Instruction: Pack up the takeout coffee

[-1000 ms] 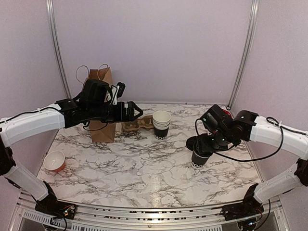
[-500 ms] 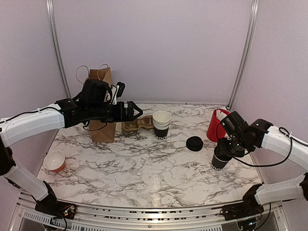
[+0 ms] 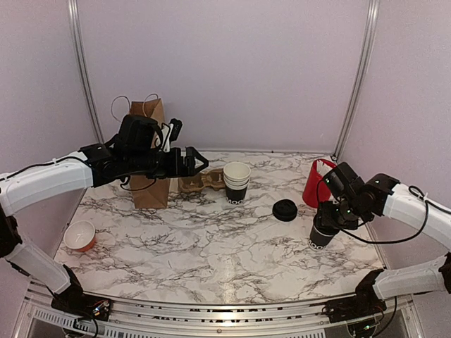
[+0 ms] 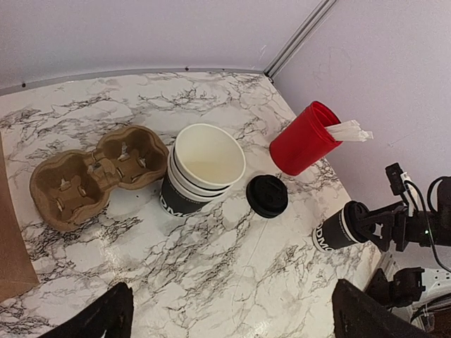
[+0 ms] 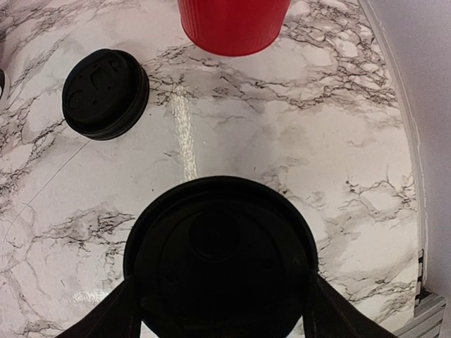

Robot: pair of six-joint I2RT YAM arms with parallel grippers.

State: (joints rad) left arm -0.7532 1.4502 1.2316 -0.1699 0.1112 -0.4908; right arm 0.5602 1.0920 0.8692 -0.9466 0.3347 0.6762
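The takeout coffee (image 3: 319,237), a black cup with white lettering and a black lid, is at the right side of the table. My right gripper (image 3: 330,217) is opening around it near the top. In the right wrist view its lid (image 5: 222,253) fills the space between my fingers (image 5: 106,317). It also shows in the left wrist view (image 4: 337,231). My left gripper (image 3: 199,163) is open and empty. It hangs in the air next to the brown paper bag (image 3: 149,155), above the cardboard cup carrier (image 3: 199,183).
A stack of lidless white-rimmed cups (image 3: 237,182) stands mid-table. A loose black lid (image 3: 285,210) lies to its right. A red cup (image 3: 315,183) with white sticks stands at the back right, close to the coffee. An orange bowl (image 3: 79,236) sits at the front left.
My right gripper has carried the coffee to the right, away from the loose lid, and has held nearly still for the last half second. The left arm has barely moved.
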